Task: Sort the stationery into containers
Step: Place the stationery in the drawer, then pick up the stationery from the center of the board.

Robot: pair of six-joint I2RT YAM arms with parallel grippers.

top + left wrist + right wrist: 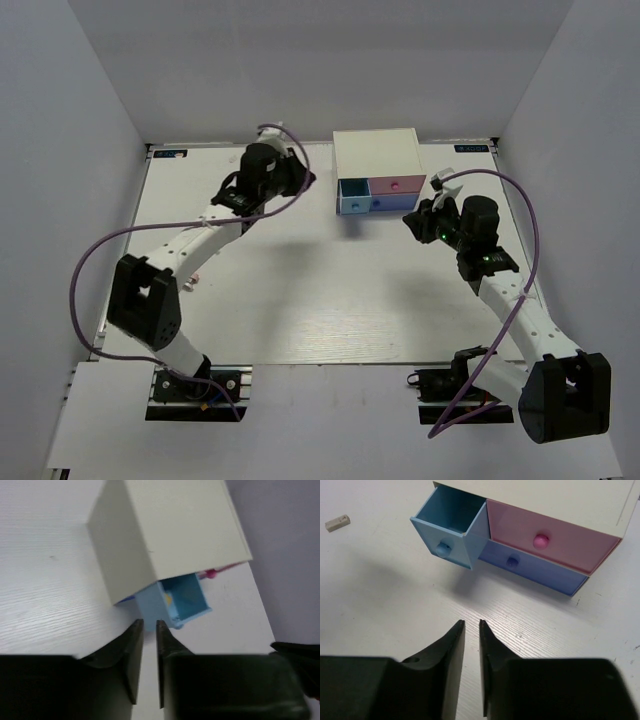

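The white box (375,158) stands at the back of the table. Its small blue drawer (352,199) is pulled out; the pink drawer (396,185) and the blue-purple drawer (388,204) are closed. In the left wrist view the blue drawer (181,600) holds a small yellowish thing (168,600). A tan eraser block (337,523) lies on the table left of the blue drawer (447,527). My left gripper (304,181) (149,625) is shut and empty beside the box. My right gripper (416,219) (471,623) is shut and empty in front of the drawers. A small pink-ended thing (190,284), perhaps a marker, lies by the left arm.
White walls enclose the table (330,300) on three sides. The left arm's purple cable (90,262) loops over the left side and the right arm's cable (530,215) arcs over the right edge. The pink knob (540,541) and blue-purple knob (512,560) face my right gripper.
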